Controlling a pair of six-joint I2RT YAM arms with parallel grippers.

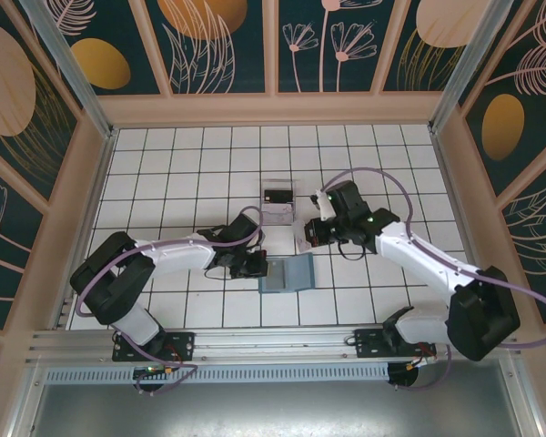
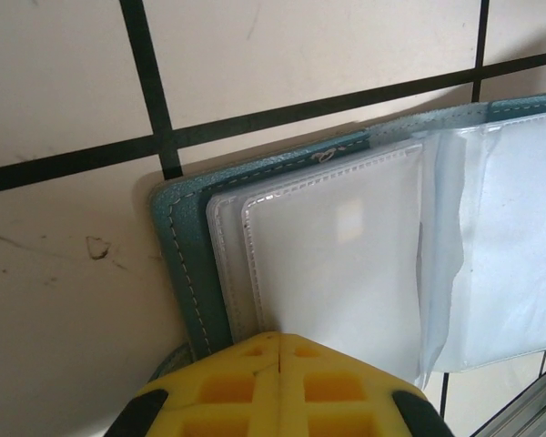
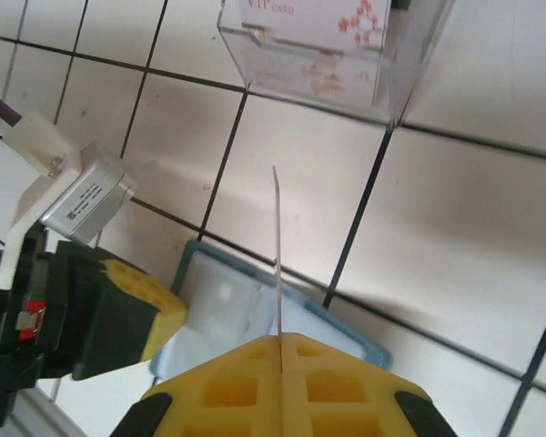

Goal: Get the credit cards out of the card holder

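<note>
Left arm extends low over the counter (image 1: 182, 173); left gripper (image 2: 279, 350), jaws closed, rests on the edge of the card holder (image 2: 189, 264). Right arm angles inward; right gripper (image 3: 280, 344) clamps a credit card (image 3: 277, 246) edge-on above it. The card in the clear box (image 3: 346, 77) reads "VIP CARD".

The holder (image 1: 287, 273) is a slate-blue bifold lying open and flat on the table (image 1: 182, 155), at 6 o'clock from its middle. Its stitched rim frames milky-clear plastic sleeves. A thin card (image 3: 277, 255) stands edge-on, pinched at its lower end in the right gripper (image 3: 280, 339), at the holder's 1 o'clock; its colour cannot be told. A black card (image 1: 278, 194) sits in the clear box (image 1: 278, 217) at the holder's 12 o'clock. A whitish card (image 3: 320, 20) with red blossoms is in there too.
</note>
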